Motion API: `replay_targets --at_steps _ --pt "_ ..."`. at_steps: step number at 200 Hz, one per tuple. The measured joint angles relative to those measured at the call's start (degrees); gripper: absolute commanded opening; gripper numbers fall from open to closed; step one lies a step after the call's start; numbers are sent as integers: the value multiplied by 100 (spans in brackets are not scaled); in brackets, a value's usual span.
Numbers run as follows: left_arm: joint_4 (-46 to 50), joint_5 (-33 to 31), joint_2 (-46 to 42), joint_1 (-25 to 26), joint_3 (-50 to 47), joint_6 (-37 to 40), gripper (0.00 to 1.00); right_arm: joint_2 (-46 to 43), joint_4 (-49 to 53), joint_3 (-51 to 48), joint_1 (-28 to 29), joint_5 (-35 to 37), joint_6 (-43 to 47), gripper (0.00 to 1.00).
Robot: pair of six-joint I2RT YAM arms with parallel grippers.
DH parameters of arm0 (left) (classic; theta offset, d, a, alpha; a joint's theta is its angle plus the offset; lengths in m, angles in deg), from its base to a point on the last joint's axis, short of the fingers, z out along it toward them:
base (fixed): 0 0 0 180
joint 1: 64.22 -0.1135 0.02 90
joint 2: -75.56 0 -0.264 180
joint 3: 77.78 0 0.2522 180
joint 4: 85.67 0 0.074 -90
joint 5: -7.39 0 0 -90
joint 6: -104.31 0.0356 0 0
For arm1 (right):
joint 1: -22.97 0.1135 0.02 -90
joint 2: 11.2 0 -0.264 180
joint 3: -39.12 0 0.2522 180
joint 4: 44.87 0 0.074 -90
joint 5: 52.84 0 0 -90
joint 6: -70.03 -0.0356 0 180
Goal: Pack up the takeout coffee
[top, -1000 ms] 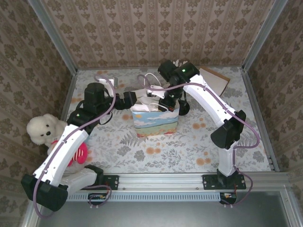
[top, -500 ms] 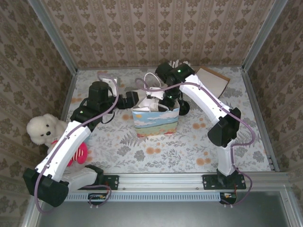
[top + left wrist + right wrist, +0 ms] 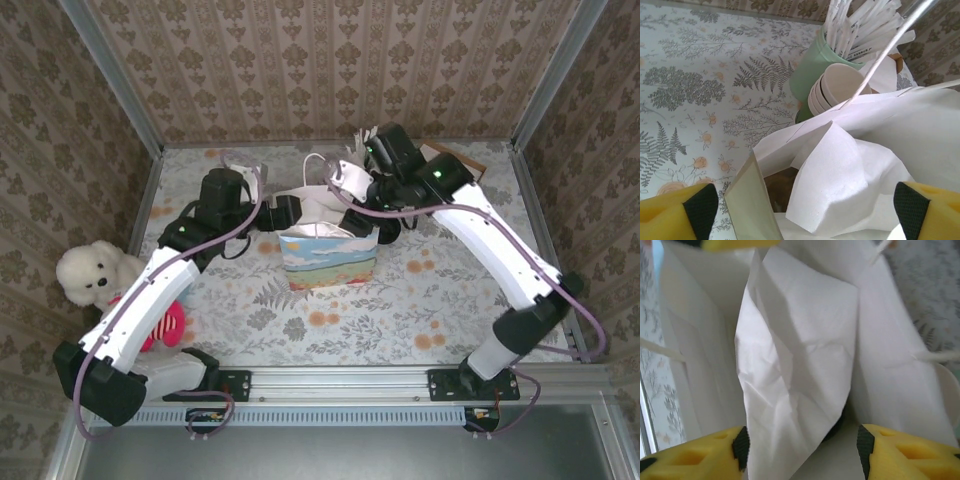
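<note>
A paper bag with a landscape print stands open mid-table. Its white inside holds a crumpled white paper sheet. The takeout coffee is hidden; a dark sliver peeks from under the sheet, and I cannot tell what it is. My right gripper hangs open over the bag's mouth, its pads on either side of the sheet with no grip on it. At the bag's left rim my left gripper is also open, looking down on the bag's folded edge.
Behind the bag stand a pale-green cup of white sticks and a stack of cream-lined cups. A cardboard box lies back right. A white plush bear and a pink toy sit at the left wall.
My right gripper has opened and its arm has swung out to the right, the wrist rising over the bag. The left gripper has edged right toward the bag's rim.
</note>
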Motion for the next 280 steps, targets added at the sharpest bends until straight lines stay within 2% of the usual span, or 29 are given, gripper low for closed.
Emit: replay_targets --at_steps 5,31,65,111,171,238,271,280 --pt "44 -28 0 9 9 20 78 -149 -234 -173 0 72 -90 100" --pt "251 -133 44 61 79 -4 62 -890 -1386 -1056 -33 605 -817 100" --pt "372 -192 203 120 111 -42 53 -1598 -2341 -1952 -205 1550 -1738 100" --pt "396 -208 643 192 378 -24 52 -2135 -3121 -2944 -457 2050 -2745 100" --pt "337 -208 1040 258 645 66 52 -2621 -3322 -3794 -1043 2221 -3550 100" --pt "498 -407 922 295 815 173 74 -2977 -3508 -4240 -1432 2430 -3950 100" --pt "570 -802 173 289 726 431 99 -3056 -3888 -4793 -1486 3198 -4017 100" --pt "566 -1025 -107 289 647 490 100 -3091 -4035 -5036 -1552 3368 -4087 100"
